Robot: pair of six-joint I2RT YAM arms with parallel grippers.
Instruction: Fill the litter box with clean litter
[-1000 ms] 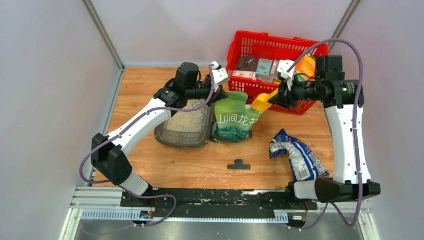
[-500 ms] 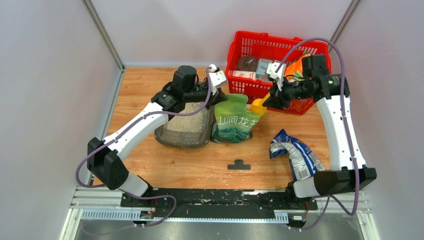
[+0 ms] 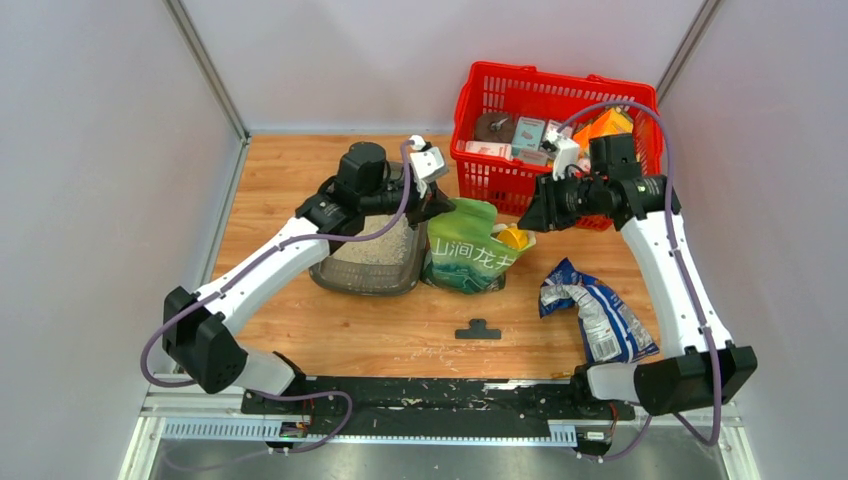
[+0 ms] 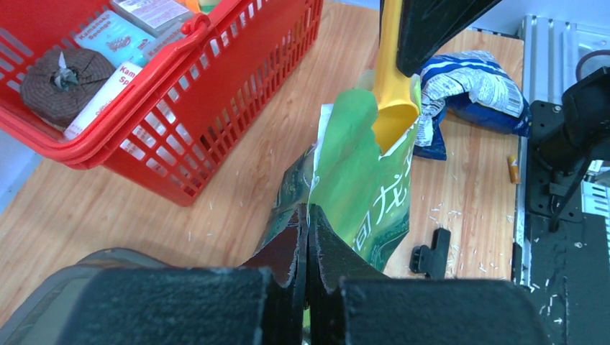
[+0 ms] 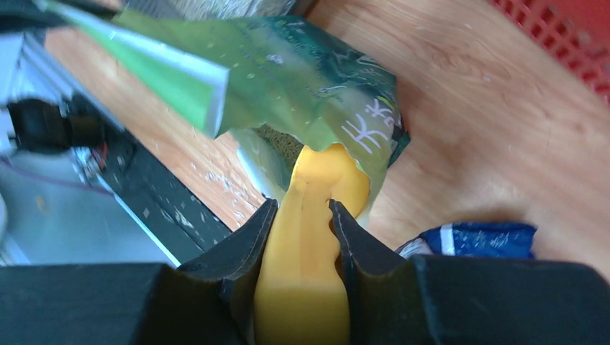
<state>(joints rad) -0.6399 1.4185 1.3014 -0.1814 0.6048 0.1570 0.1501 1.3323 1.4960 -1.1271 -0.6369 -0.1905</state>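
While your left gripper (image 4: 308, 230) is pinched fully closed on the upper edge of the green bag (image 3: 470, 250), its two fingers meet with only the thin film between them, and that edge is held up. The bag stands on the wooden table (image 3: 300, 170) with its torn mouth facing your right arm. Your right gripper (image 5: 302, 208) is clamped on the handle of the yellow scoop (image 5: 309, 287), one finger on each side of it. The scoop's bowl is pushed into the bag's mouth, past the torn rim. What lies inside the bag looks dark olive and grainy. The litter box (image 3: 365, 288) sits just beside the bag, on its left in the overhead view and touching or nearly touching it. The forearm of your left arm crosses above its far end. The clean litter (image 3: 375, 245) shows as a pale layer across the floor of the box, and a few stray grains are scattered over the wood near the front. Behind the bag, at the far right of the table, stands a red basket (image 3: 560, 80) with small packets in it. A crumpled blue bag (image 3: 595, 310) lies near your right arm, and a small black T-shaped piece (image 3: 478, 329) lies in front of the green bag.
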